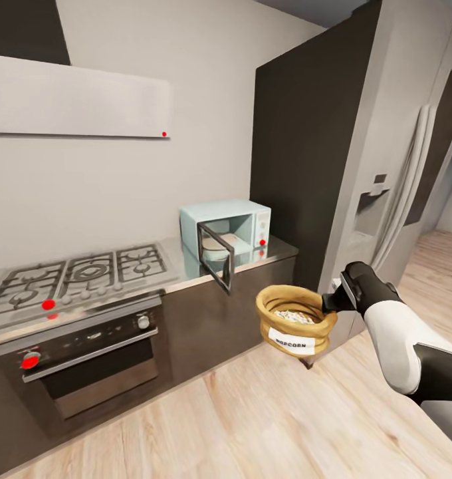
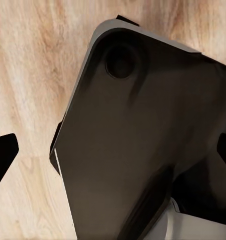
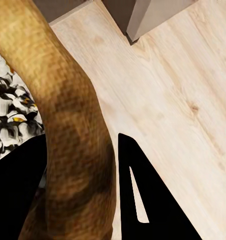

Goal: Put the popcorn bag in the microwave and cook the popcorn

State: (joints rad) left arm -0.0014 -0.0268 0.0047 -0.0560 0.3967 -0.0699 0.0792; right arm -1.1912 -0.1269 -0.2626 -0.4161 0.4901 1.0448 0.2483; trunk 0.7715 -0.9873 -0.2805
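Head view records the right pincer [image 1: 334,301] pinching the rolled rim of the popcorn bag [image 1: 296,320], which hangs in the air above the wooden floor [image 1: 252,419], near and to the right of the microwave [image 1: 226,231]. Right wrist view confirms it: dark fingers [image 3: 142,200] sit on either side of the tan rim [image 3: 73,145], with whitish popcorn [image 3: 13,112] inside. The microwave stands at the right end of the steel table [image 1: 279,251], its door [image 1: 216,256] swung open toward the room and its cavity exposed. In my judgement the step in hand is carrying the bag to that cavity; it calls for keeping the sack level so nothing spills, clearing the open door's edge, and setting the bag well inside before letting go. Left wrist view shows dark robot bodywork [image 2: 142,150] over floorboards; whether the left pincer is spread or pressed together I cannot tell. A gas hob [image 1: 76,276] and oven [image 1: 86,359] lie left, a white hood [image 1: 80,100] above, and a steel refrigerator [image 1: 392,193] right.
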